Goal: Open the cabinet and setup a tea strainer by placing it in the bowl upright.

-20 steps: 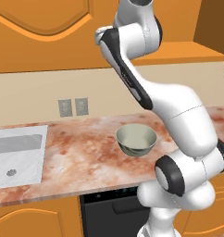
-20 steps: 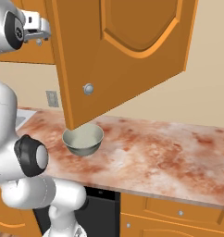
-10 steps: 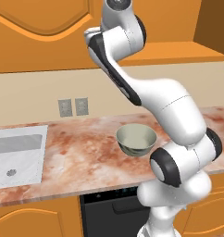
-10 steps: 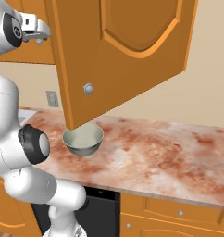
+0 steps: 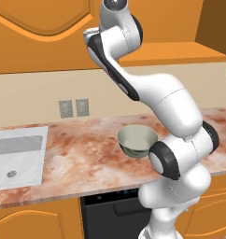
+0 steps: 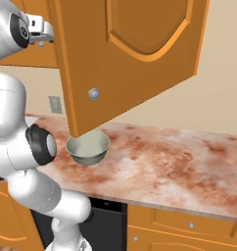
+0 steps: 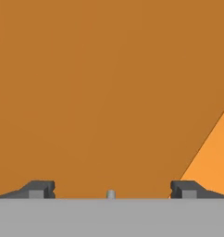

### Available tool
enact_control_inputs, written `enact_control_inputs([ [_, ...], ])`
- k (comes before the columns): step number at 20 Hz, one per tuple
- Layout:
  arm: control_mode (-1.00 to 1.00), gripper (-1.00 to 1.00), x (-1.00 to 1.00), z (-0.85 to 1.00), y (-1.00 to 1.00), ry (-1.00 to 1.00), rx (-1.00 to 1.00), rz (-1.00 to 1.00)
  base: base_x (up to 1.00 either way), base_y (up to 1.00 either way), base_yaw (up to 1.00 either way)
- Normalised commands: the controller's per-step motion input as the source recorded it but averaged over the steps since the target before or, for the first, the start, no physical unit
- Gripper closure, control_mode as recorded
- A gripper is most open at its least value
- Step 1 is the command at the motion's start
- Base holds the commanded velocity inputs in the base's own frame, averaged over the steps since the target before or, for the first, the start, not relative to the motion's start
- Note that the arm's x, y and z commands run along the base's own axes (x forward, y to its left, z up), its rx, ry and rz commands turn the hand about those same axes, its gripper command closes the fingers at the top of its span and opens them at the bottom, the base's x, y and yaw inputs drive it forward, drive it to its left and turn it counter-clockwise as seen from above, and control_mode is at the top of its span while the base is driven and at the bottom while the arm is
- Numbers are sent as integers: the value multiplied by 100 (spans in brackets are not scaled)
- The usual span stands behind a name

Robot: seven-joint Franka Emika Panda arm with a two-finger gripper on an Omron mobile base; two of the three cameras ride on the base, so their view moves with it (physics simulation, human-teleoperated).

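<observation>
Two dark fingertips (image 7: 40,189) of the gripper (image 7: 111,190) stand wide apart, holding nothing, facing a flat orange face of the cabinet (image 7: 100,92) (a small grey knob (image 7: 111,194) sits between them). One cabinet door (image 6: 135,54) hangs swung open over the marble counter (image 6: 179,166). Its lower corner is above the bowl (image 6: 88,148), which sits upright, mouth up, with free counter on both sides.
</observation>
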Motion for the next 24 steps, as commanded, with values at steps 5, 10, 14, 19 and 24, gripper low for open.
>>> enact_control_inputs([
  [5,-100,-100,7,-18,0,0,0,0,0,0,0],
  [10,-100,-100,0,-25,0,2,0,0,0,0,0],
  [14,-100,-100,0,-16,-1,0,0,0,0,0,0],
  [19,-100,-100,0,0,0,0,0,0,0,0,0],
  [24,-100,-100,2,0,0,0,0,0,0,0,0],
])
